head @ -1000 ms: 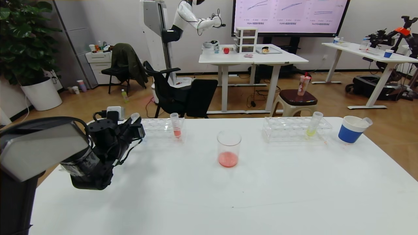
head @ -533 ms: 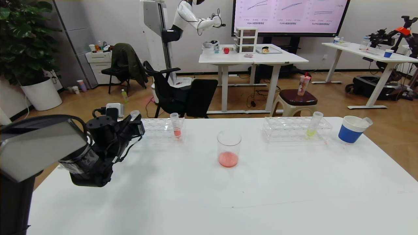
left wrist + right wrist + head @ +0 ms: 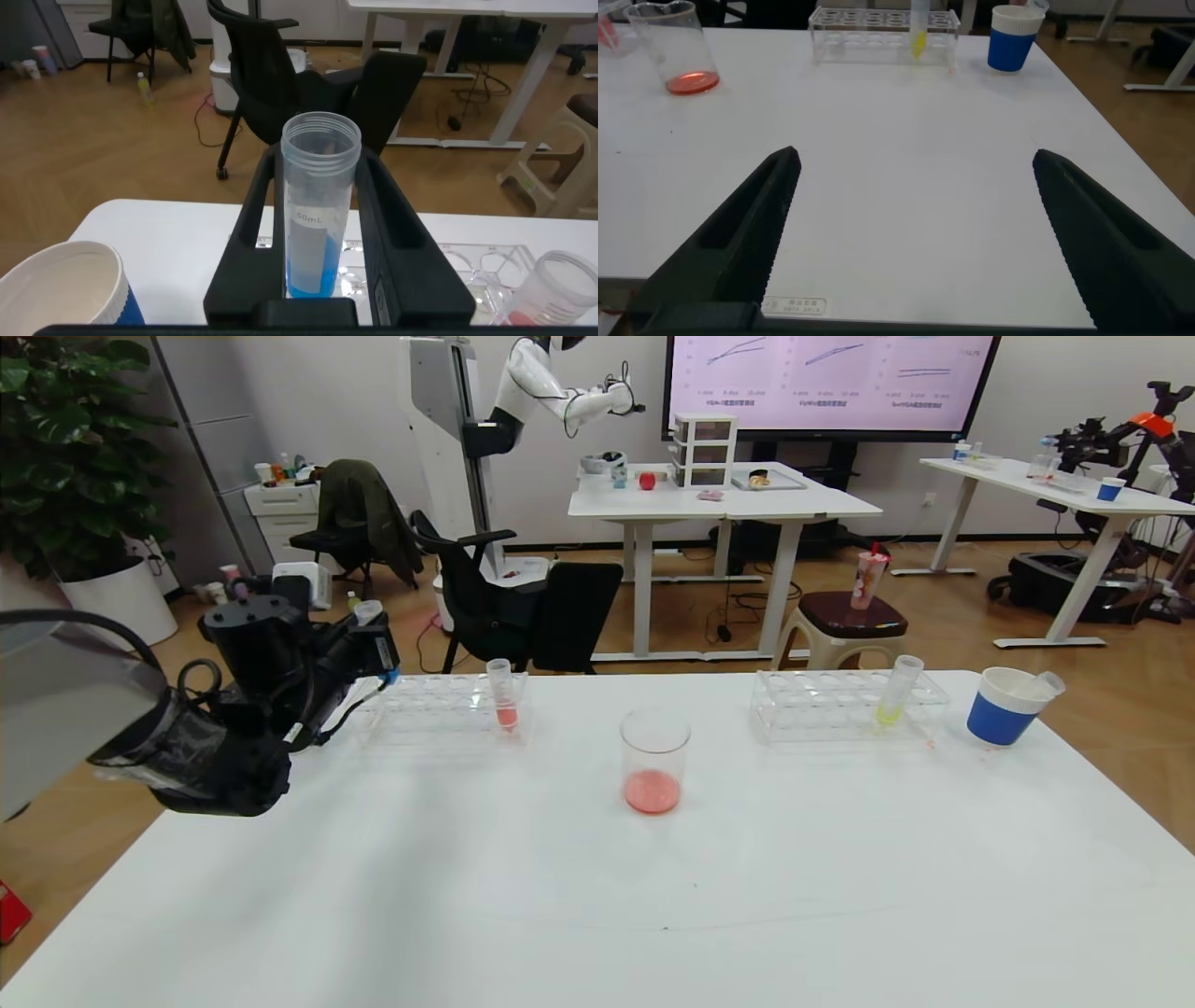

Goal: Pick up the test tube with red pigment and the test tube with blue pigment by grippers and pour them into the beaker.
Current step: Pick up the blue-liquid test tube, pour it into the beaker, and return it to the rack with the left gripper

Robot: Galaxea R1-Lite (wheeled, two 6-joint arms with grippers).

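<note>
White surface (image 3: 597,915) lies bare along its near edge, where the right claw (image 3: 910,233) hangs low over the near right part with its jaws spread wide and nothing between them. At the left edge, the left claw (image 3: 359,658) has lifted since a second ago, rising almost straight up from just over the surface to above the far left corner. It is clamped on the test tube with blue pigment (image 3: 316,219) (upright, with blue liquid in its bottom), which is now clear of the left rack (image 3: 448,709). That suggests the pick is done and the carry toward the beaker (image 3: 654,775) comes next. The beaker stands mid-surface, well apart from the claw, and already holds a shallow orange-red pool, so the red pour looks done. Between claw and beaker, the left rack by the far edge has a tube of reddish liquid (image 3: 504,695) standing tall; this could be clipped on a low path. Farther right along the far edge sit a second rack (image 3: 845,705) with a yellow-green tube (image 3: 894,691) and a blue-banded paper cup (image 3: 1004,707).
</note>
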